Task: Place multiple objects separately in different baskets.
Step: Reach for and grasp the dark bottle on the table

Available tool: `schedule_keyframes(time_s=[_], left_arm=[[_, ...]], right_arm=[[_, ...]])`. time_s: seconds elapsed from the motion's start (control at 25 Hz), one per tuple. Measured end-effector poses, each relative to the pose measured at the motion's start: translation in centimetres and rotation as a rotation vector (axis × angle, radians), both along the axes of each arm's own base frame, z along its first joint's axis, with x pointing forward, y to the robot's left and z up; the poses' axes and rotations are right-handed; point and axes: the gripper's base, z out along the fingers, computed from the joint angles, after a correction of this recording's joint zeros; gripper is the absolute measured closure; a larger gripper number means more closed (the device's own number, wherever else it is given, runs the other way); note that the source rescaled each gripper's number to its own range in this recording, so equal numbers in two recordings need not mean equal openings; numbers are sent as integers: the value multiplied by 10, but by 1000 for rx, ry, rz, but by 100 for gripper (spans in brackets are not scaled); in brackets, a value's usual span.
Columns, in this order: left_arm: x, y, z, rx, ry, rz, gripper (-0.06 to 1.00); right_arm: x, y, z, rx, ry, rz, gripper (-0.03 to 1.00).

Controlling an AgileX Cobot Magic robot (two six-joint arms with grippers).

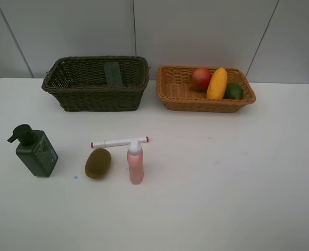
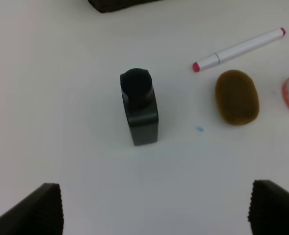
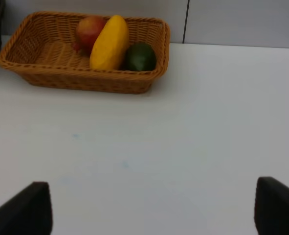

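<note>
Looking about halfway: mango (image 1: 217,82), lime (image 1: 233,91), pomegranate (image 1: 200,78) in the tan basket (image 1: 196,104), eraser (image 1: 112,73) in the dark basket (image 1: 96,97), but pump bottle (image 1: 36,152), kiwi (image 1: 98,162), pink bottle (image 1: 135,166) and marker (image 1: 118,142) sit on the table (image 1: 238,172), left gripper (image 2: 154,210) and right gripper (image 3: 154,208) wide open, empty.

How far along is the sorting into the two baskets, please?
Done: pomegranate, mango and lime lie in the orange-tan basket; a black eraser block is in the dark basket. In hand: nothing; left gripper and right gripper are open. Remaining: pump bottle, kiwi, pink bottle and marker on the table.
</note>
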Motion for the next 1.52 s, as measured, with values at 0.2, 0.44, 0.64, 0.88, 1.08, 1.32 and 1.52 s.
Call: schedule_keyframes(time_s=[0.2,0.44,0.64,0.88,1.08,1.32,1.52], left_arm=[[43,-3,3,8,107,2,-6],[97,-7,-17,11,195,12,-6],[131,-10,-41,16,257,19,-6],[158,-12,-68,20,330,26,-6],[175,-15,-90,12,376,29,-6],[193,-26,-121,18,442,4,-6],[201,-30,-147,25,529,1,-6]], right_arm=[[0,0,0,0,0,0,-3],[0,0,0,0,0,0,-3],[0,0,0,0,0,0,-3],[0,0,0,0,0,0,-3],[0,0,0,0,0,0,-3],[0,0,0,0,0,0,-3],[0,0,0,0,0,0,-3]])
